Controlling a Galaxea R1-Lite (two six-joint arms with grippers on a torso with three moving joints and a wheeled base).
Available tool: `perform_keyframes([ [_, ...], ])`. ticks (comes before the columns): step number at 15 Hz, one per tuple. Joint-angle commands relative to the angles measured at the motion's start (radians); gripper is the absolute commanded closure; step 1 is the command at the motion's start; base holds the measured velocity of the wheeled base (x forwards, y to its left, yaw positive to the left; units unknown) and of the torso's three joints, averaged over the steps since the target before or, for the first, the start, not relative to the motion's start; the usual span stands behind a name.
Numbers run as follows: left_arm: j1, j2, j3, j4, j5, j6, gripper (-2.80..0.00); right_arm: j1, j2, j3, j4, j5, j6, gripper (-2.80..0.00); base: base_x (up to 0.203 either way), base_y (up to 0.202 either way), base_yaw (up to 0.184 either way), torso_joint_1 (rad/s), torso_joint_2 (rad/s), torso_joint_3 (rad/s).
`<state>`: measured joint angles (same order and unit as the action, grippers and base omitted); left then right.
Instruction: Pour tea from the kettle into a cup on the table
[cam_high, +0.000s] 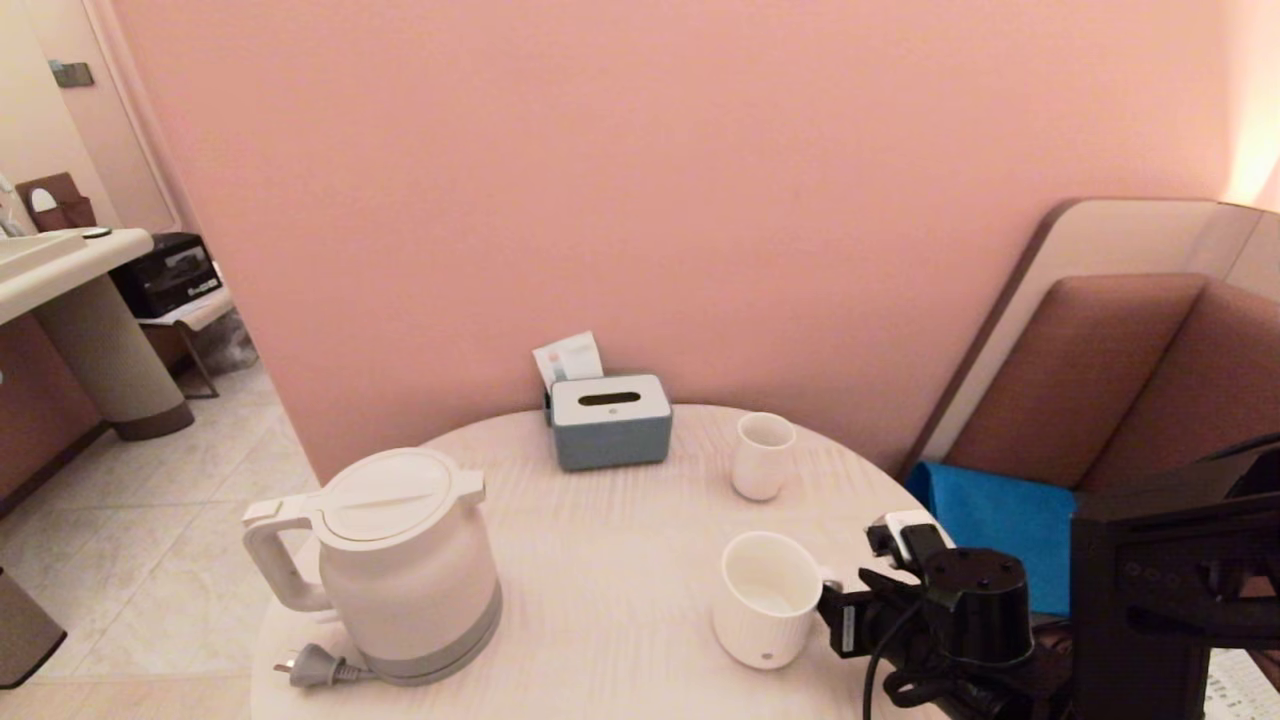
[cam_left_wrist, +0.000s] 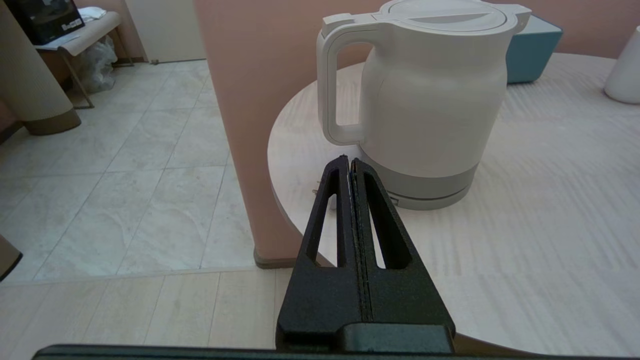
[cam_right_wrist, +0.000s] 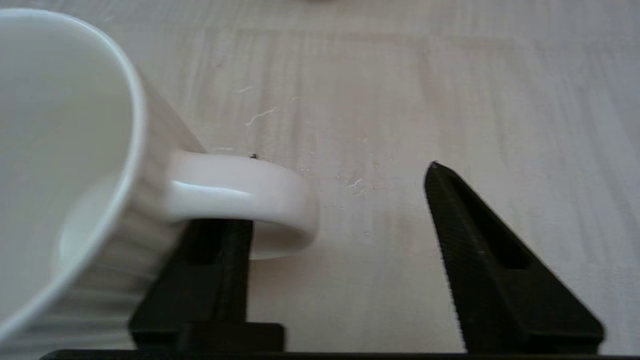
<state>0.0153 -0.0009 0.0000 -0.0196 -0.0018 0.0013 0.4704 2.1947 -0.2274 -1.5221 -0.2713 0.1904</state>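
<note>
The cup (cam_high: 768, 598) stood near the table's (cam_high: 600, 560) right edge; the right gripper (cam_right_wrist: 340, 215) was spread around its handle, perhaps not gripping. The left gripper (cam_left_wrist: 350, 165), clenched empty, faced the kettle (cam_high: 400, 560) at the left.

The kettle (cam_high: 400, 560) at about eight o'clock on the bench (cam_high: 610, 580) is white with a grey band round its bottom, on a grey base with a grey plug (cam_high: 312, 664). The bench top is pale, whitish, with a fine wood-grain stripe. The cup (cam_high: 765, 598) at four o'clock is plain white with faint vertical ribbing and a small round dark mark near its foot. At one o'clock stands a smaller white cup (cam_high: 762, 455). The tissue box (cam_high: 610, 421) at twelve o'clock is blue-grey with a white lid. Both tools, left tool (cam_left_wrist: 349, 165) and right tool (cam_right_wrist: 345, 200), are matt black. The wall (cam_high: 640, 180) is pink.
</note>
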Motion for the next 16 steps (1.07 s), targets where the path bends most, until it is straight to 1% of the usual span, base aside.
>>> perform_keyframes([
  [1,0.0,0.001,0.0,0.0,-0.001,0.0,0.0,0.001,-0.001,0.008,-0.041,-0.002,0.001,-2.8,0.0,0.0,0.0,0.0,0.0,0.0],
  [4,0.0,0.001,0.0,0.0,-0.001,0.0,0.0,0.001,-0.029,0.024,-0.041,-0.02,0.001,-2.8,0.0,0.0,0.0,0.0,0.0,0.0],
  [7,0.0,0.001,0.0,0.0,-0.001,0.0,0.0,0.001,-0.081,0.058,-0.041,-0.022,-0.005,-2.8,0.0,0.0,0.0,0.0,0.0,0.0],
  [10,0.0,0.001,0.0,0.0,-0.001,0.0,0.0,0.003,-0.119,0.141,-0.041,-0.024,-0.039,-2.8,0.0,0.0,0.0,0.0,0.0,0.0],
  [12,0.0,0.001,0.0,0.0,-0.001,0.0,0.0,0.005,-0.128,0.194,-0.041,-0.032,-0.032,-2.8,0.0,0.0,0.0,0.0,0.0,0.0],
  [15,0.0,0.001,0.0,0.0,-0.001,0.0,0.0,0.005,-0.255,0.223,-0.027,-0.052,-0.009,-2.8,0.0,0.0,0.0,0.0,0.0,0.0],
  [16,0.0,0.001,0.0,0.0,-0.001,0.0,0.0,0.005,-0.327,0.224,0.01,-0.065,-0.009,-2.8,0.0,0.0,0.0,0.0,0.0,0.0],
])
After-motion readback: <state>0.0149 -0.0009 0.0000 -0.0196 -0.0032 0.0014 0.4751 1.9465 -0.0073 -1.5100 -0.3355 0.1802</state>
